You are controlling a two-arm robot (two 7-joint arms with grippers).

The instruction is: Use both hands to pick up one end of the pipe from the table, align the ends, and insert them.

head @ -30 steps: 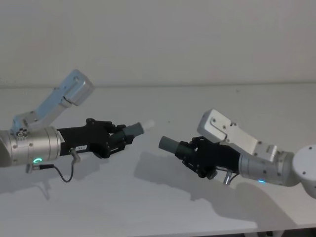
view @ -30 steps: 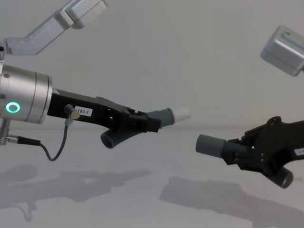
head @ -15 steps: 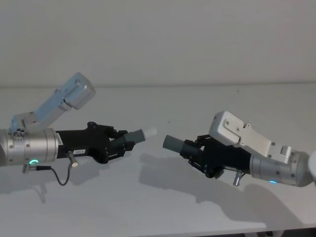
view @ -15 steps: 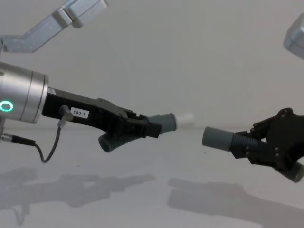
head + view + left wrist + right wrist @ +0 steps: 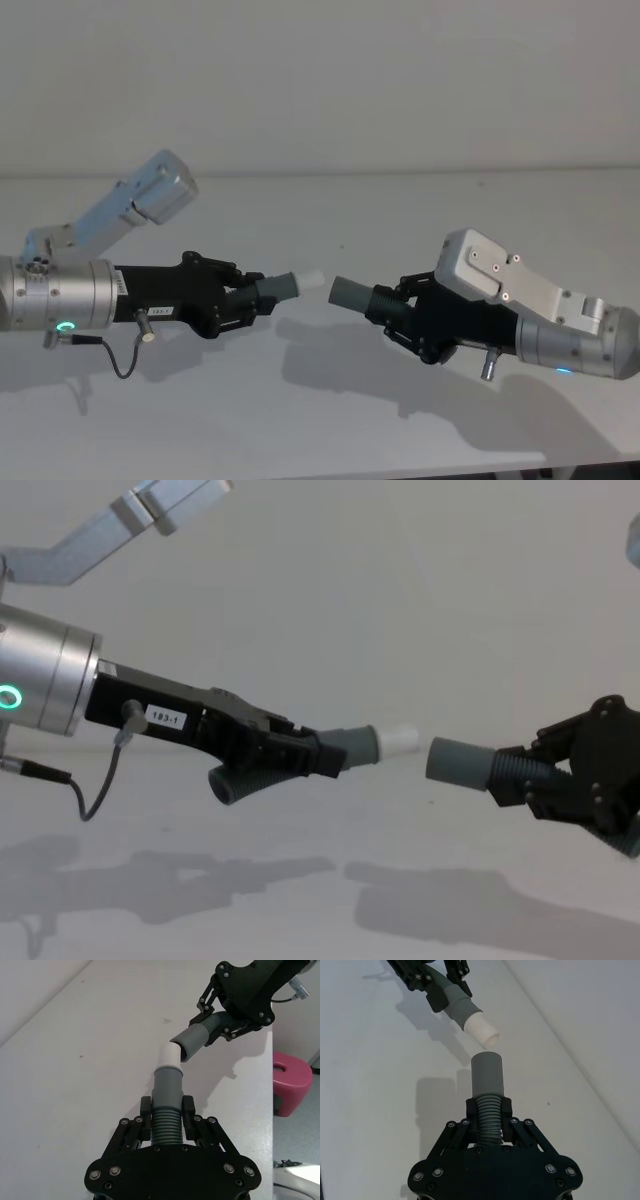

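**Item: pipe in two pieces, joining under way.**

- **Left hose piece** (image 5: pixel 272 288): the ribbed section is pinched between the jaws of the left gripper (image 5: pixel 245 298). Its white tip (image 5: pixel 311 279) points toward the table's right edge. It is held in the air over the middle of the table (image 5: pixel 330 430), clear of the surface.
- **Right hose piece** (image 5: pixel 503 770): the ribbed section is pinched between the jaws of the right gripper (image 5: pixel 398 312). Its open cuff (image 5: pixel 350 293) faces the table's left edge. It is also in the air, just beside the white tip.
- **Done, as judged:** both pieces are lifted off the table and the two ends are brought face to face.
- **Left to do, as judged:**
  - Final alignment is not finished. A small gap separates the tip and the cuff mouth in the chest view. In both wrist views the two axes meet at a marked angle, with the tip off to one side of the mouth.
  - Insertion has not begun, and no part of the white tip is inside the cuff.
- **Change from a second ago:**
  - The gap between the ends is much narrower.
  - The left piece then tilted upward with its tip higher than the cuff; it now lies flatter, and the ends sit nearly level in the chest view.
  - The left gripper has moved a little toward the cuff and the right gripper has risen, with the grip on each piece unchanged.
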